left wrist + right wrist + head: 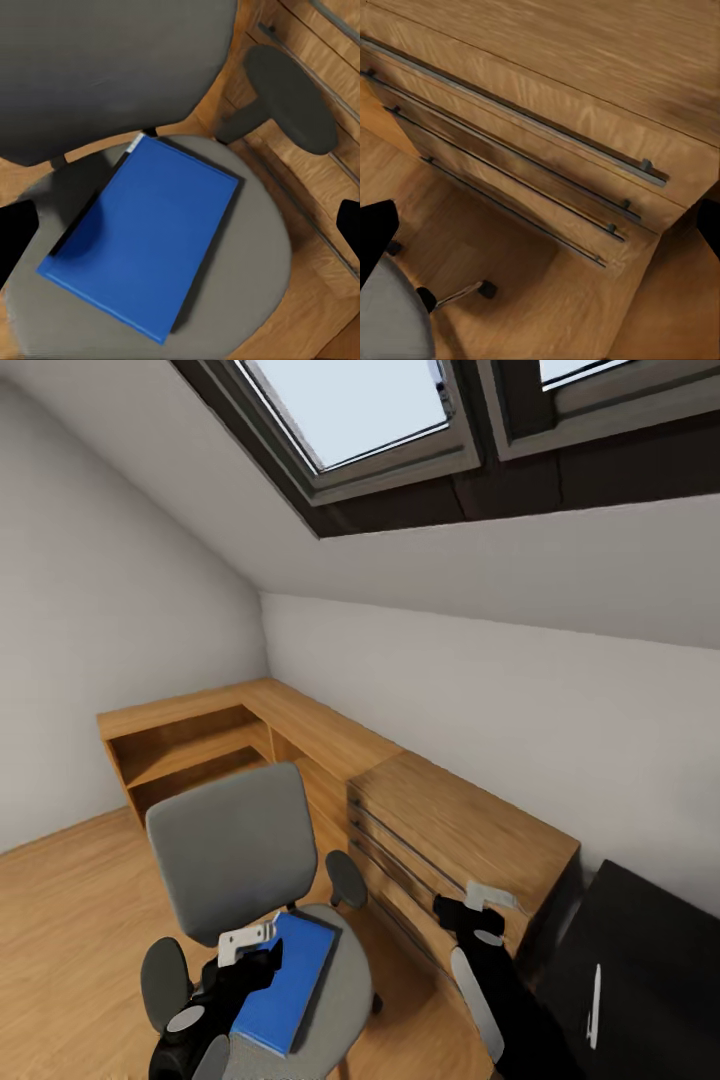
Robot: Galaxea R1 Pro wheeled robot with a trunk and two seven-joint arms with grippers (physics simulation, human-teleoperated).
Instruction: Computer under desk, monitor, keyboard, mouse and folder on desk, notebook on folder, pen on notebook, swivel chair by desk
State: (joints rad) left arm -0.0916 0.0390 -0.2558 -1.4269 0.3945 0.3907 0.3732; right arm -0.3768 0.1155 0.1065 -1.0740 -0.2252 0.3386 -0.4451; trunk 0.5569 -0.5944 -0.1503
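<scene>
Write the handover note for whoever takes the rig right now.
Left end effector: open, hovering above the folder, holding nothing.
Right end effector: open and empty, in front of the wood chest.
Folder lies flat on the chair seat, not yet picked up.
Pen lies on the desk at the right edge of the head view.
Chair stands beside the chest, a little way off the desk.
Left: grasp the folder, move it to the desk, stack notebook and pen on it, bring the chair alongside.

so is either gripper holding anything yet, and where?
Nothing held. Left gripper hangs open above the blue folder lying on the swivel chair; right gripper open, empty.
</scene>
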